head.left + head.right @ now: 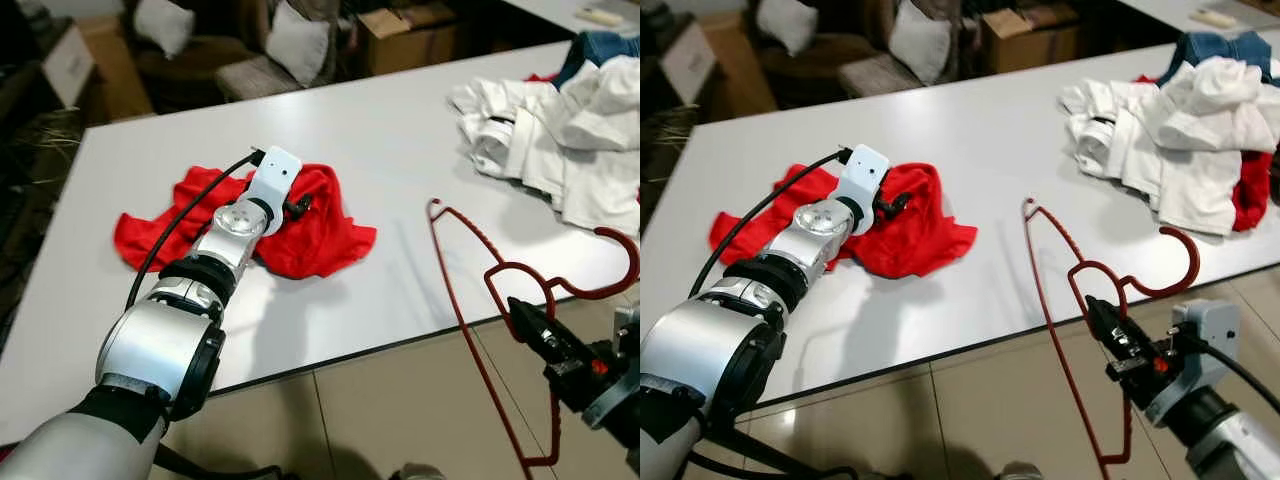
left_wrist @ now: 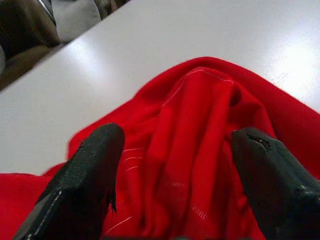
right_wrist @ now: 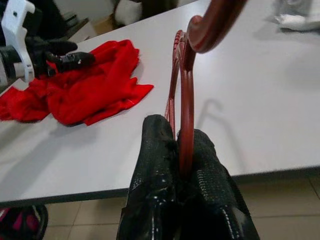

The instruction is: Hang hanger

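The right gripper (image 1: 1102, 312) is squeezed tight on the red hanger (image 1: 1072, 330), just below its hook. It holds the hanger off the front edge of the white table (image 1: 380, 150), over the tan floor (image 1: 400, 410). The hook (image 1: 1175, 265) curls out to the robot's right. One long side of the hanger leans up over the table, and the other runs down toward the floor.

The left gripper (image 2: 175, 170) is spread wide just above a crumpled red shirt (image 1: 300, 225) on the table. A pile of clothes (image 1: 560, 130) lies at the far right. The tabletop between shirt and pile is bare.
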Tool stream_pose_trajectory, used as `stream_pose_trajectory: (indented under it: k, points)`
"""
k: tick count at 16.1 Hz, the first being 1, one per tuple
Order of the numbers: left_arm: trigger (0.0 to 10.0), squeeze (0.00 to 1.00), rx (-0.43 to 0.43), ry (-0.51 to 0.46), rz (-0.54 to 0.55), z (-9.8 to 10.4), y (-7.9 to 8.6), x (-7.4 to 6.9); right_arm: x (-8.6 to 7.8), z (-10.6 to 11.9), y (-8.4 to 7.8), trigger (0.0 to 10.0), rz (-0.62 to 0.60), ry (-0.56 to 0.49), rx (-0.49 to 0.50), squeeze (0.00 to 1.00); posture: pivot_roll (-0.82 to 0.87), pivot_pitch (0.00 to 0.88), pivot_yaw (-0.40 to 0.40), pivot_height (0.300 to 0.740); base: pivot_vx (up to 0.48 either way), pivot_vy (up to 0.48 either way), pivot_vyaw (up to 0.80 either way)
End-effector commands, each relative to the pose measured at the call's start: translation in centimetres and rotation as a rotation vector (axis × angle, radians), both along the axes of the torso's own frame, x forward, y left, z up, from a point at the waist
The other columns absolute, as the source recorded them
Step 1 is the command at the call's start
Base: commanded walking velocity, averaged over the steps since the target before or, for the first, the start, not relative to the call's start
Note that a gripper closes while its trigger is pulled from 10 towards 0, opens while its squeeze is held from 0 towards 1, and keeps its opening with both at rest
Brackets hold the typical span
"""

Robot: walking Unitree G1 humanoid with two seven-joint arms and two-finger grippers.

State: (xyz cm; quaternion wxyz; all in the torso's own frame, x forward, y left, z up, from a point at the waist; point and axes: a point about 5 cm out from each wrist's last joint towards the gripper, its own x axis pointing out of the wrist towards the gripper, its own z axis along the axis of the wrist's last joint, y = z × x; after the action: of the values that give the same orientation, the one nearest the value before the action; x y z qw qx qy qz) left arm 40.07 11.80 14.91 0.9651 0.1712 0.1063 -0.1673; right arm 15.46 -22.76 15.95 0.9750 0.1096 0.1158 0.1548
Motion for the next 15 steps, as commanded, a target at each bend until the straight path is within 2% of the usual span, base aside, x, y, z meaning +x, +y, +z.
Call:
stream_pose_trajectory:
  k: [1, 2, 7, 8, 9, 10, 11, 15]
  points:
    - [10.0, 0.00, -0.031, 0.001, 0.040, 0.2, 0.4, 0.2, -0.3, 0.4, 0.7, 10.0, 0.005, -0.008, 0.012, 0.00, -0.45, 0.145, 0.124, 0.740, 0.000, 0.000, 0.00]
    - [10.0, 0.00, -0.055, 0.004, 0.051, 0.3, 0.5, 0.2, -0.5, 0.5, 1.0, 10.0, -0.006, -0.010, 0.017, 0.00, -0.46, 0.160, 0.123, 0.740, 0.000, 0.000, 0.00]
    - [10.0, 0.00, -0.050, -0.026, 0.137, 0.5, 2.2, 0.3, -1.6, 1.3, 1.8, 10.0, -0.029, -0.028, 0.043, 0.00, -0.47, 0.194, 0.122, 0.740, 0.000, 0.000, 0.00]
    - [8.6, 0.00, -0.044, -0.025, 0.139, 0.5, 2.4, 0.3, -1.5, 1.3, 1.7, 10.0, -0.034, -0.028, 0.044, 0.00, -0.47, 0.193, 0.123, 0.740, 0.000, 0.000, 0.00]
    - [6.4, 0.00, -0.041, -0.025, 0.139, 0.6, 2.4, 0.4, -1.4, 1.4, 1.7, 10.0, -0.037, -0.031, 0.045, 0.00, -0.47, 0.192, 0.125, 0.740, 0.000, 0.000, 0.00]
    - [1.9, 0.00, -0.046, -0.031, 0.141, 0.8, 2.5, 0.4, -1.3, 1.3, 1.8, 10.0, -0.038, -0.033, 0.046, 0.00, -0.46, 0.187, 0.127, 0.740, 0.000, 0.000, 0.00]
    - [0.0, 0.00, -0.052, -0.036, 0.139, 0.9, 2.6, 0.5, -1.3, 1.3, 1.9, 10.0, -0.036, -0.035, 0.049, 0.00, -0.46, 0.186, 0.128, 0.740, 0.000, 0.000, 0.00]
    - [0.0, 0.00, -0.044, -0.061, 0.115, 1.6, 2.4, 0.7, -1.2, 1.1, 2.3, 10.0, -0.011, -0.027, 0.049, 0.00, -0.46, 0.168, 0.138, 0.740, 0.000, 0.000, 0.00]
